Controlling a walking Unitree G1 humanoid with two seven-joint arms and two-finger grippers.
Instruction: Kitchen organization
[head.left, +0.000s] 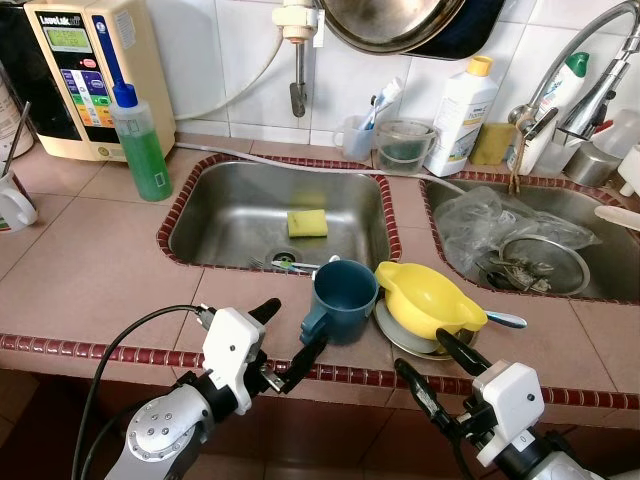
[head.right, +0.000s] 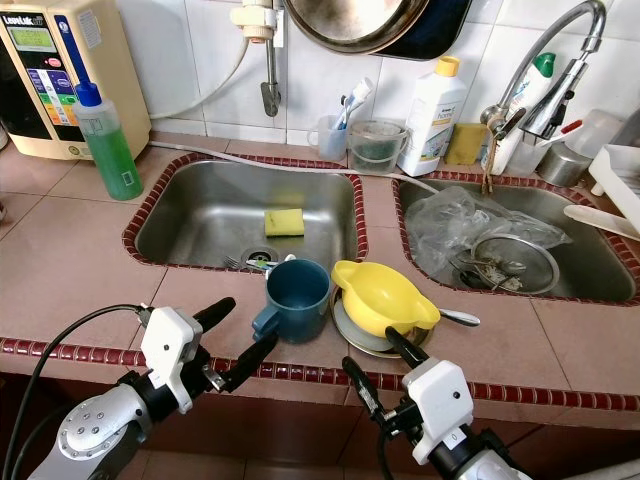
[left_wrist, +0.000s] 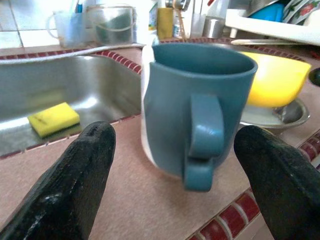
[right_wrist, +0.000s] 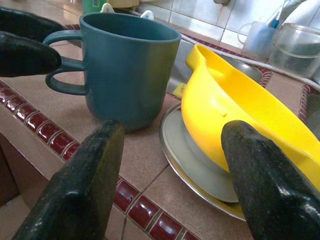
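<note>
- The tiled bench (head.left: 90, 270) stretches out ahead of both my hands, with two steel sinks sunk into it.
- The nearer sink (head.left: 215, 225) lies beyond my left hand; a yellow sponge (head.left: 307, 222) rests on its floor and cutlery lies near the drain.
- The second sink (head.left: 600, 275) lies beyond and outward of my right hand and holds a crumpled plastic bag and a metal strainer.
- A green soap bottle (head.left: 139, 145) stands well past my left hand, on its outer side, at the sink's far corner.
- A yellow bowl (head.left: 428, 300) sits tilted on a metal plate (head.left: 400, 335), just ahead of my right hand (head.left: 428, 362).
- A blue mug (head.left: 344, 296) stands upright on the bench, touching or nearly touching the bowl, its handle turned toward my left hand (head.left: 290, 335).
- My left hand is spread wide, one finger either side of the mug's handle, not yet touching it.
- My right hand is also spread wide, hovering at the bench edge, aimed at the gap between mug and bowl.
- I judge the step in hand to be the approach to the mug. Next I should ease my left hand forward and close on the handle or body without knocking the bowl.
</note>
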